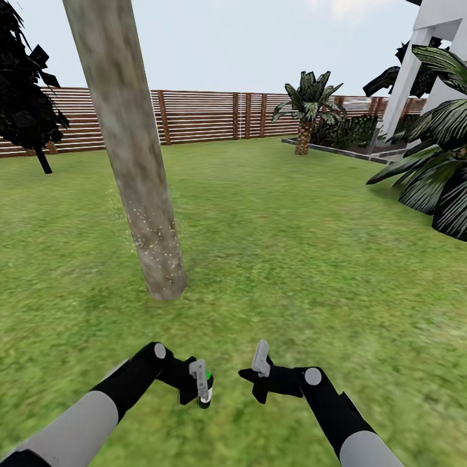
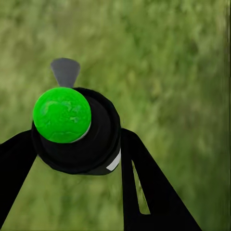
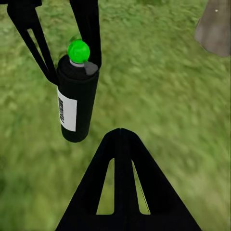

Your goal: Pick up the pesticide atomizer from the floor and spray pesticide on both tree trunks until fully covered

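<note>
The pesticide atomizer (image 1: 205, 388) is a black cylinder with a white label, a green ball top and a grey nozzle (image 2: 65, 72). My left gripper (image 1: 202, 384) is shut on it, a finger on each side of the body (image 2: 77, 144), and holds it above the grass. In the right wrist view the atomizer (image 3: 76, 98) hangs upright between the left fingers (image 3: 89, 24). A thick grey-brown tree trunk (image 1: 133, 162) stands just ahead and to the left, with pale spray specks around its lower part (image 1: 152, 243). My right gripper (image 1: 261, 370) is shut and empty, beside the left one.
A brown slat fence (image 1: 194, 117) closes the lawn at the back. A short palm (image 1: 303, 113) and a raised bed stand at the back right, beside the white house (image 1: 421, 65). Dark palm fronds (image 1: 434, 175) reach in at the right. A black cypress (image 1: 26, 104) stands far left.
</note>
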Available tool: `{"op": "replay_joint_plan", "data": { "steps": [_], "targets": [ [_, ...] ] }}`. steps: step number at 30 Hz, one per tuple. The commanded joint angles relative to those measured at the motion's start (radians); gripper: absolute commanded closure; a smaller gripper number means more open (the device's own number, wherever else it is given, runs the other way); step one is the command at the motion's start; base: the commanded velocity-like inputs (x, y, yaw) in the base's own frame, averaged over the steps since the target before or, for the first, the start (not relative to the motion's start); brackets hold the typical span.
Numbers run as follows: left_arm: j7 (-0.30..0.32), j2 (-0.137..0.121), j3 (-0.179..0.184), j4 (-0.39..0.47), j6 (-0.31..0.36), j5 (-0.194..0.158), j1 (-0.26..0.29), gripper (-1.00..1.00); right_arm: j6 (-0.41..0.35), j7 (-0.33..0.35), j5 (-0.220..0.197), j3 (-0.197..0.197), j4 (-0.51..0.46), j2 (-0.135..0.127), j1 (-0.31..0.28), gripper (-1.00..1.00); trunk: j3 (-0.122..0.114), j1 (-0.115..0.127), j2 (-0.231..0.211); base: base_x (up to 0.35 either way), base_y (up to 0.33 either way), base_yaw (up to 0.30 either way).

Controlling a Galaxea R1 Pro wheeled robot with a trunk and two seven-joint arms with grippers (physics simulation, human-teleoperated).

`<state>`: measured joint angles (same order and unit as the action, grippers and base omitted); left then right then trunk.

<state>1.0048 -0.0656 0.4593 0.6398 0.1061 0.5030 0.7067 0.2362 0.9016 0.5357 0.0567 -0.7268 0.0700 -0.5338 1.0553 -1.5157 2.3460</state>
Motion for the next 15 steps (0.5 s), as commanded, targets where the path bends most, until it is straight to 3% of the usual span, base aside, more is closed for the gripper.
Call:
{"op": "replay_joint_plan", "data": {
  "steps": [1, 6, 9, 15],
  "targets": [
    [0.000, 0.005, 0.001, 0.000, 0.000, 0.001, -0.001, 1.00, 0.000, 0.001, 0.000, 0.000, -0.009, 0.000, 0.000, 1.00, 0.000, 0.000, 0.000, 0.000, 0.000, 0.000],
    [0.001, 0.013, 0.002, -0.001, -0.011, 0.007, -0.004, 1.00, 0.000, 0.037, -0.001, 0.000, -0.025, 0.002, 0.000, 1.00, 0.000, 0.000, 0.000, 0.000, 0.000, 0.000],
    [0.001, 0.032, 0.002, -0.002, -0.031, 0.043, -0.004, 1.00, 0.000, 0.057, -0.002, 0.000, -0.046, 0.006, 0.000, 1.00, 0.000, 0.000, 0.000, 0.000, 0.000, 0.000],
    [0.000, 0.042, 0.002, -0.002, -0.034, 0.050, -0.005, 1.00, 0.000, 0.059, -0.002, 0.000, -0.049, 0.008, 0.000, 1.00, 0.000, 0.000, 0.000, 0.000, 0.000, 0.000]
  ]
}}
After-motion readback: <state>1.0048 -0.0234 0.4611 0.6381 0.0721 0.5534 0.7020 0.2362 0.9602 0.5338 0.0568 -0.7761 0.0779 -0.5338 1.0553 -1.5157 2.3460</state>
